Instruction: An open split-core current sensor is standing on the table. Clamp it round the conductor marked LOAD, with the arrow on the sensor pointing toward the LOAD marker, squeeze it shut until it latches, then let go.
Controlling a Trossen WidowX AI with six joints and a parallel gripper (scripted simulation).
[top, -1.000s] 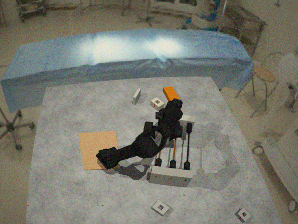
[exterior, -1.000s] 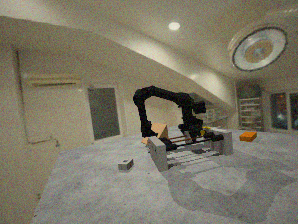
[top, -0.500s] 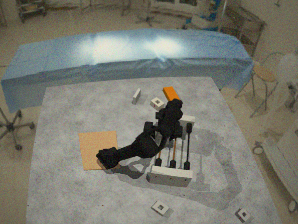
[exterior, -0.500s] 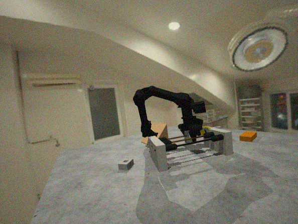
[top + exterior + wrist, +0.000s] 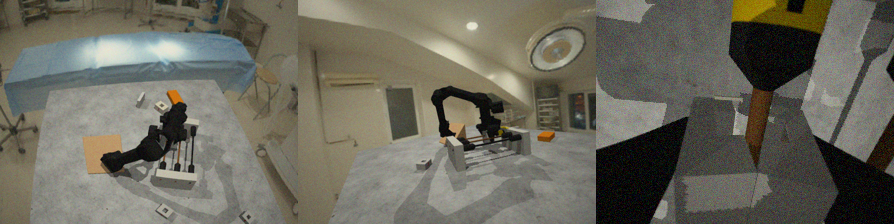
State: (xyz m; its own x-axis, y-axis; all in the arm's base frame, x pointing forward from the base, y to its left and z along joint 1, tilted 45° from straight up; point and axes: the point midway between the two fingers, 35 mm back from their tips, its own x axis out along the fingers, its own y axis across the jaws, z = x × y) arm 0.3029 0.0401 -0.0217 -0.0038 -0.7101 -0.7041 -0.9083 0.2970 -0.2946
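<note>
My gripper [image 5: 746,129] [image 5: 492,138] is shut on the grey current sensor [image 5: 708,155]. Its black fingers press both sides. The sensor sits around the leftmost brown conductor [image 5: 759,107] [image 5: 164,158], its two halves meeting along a seam in the wrist view. A latch and the arrow cannot be made out. A yellow marker [image 5: 756,11] with a partly seen black mark is at the top of the wrist view, beyond the conductor's black end sleeve [image 5: 773,52]. The marker's word is not readable. The arm hides the sensor in the top and exterior views.
The middle brown conductor [image 5: 178,151] and a black conductor [image 5: 192,150] run alongside, between white end blocks [image 5: 175,175] [image 5: 525,141]. An orange block [image 5: 174,97] [image 5: 546,136], a thin upright white piece [image 5: 141,100], several small square-holed blocks and a tan board [image 5: 100,148] stand around.
</note>
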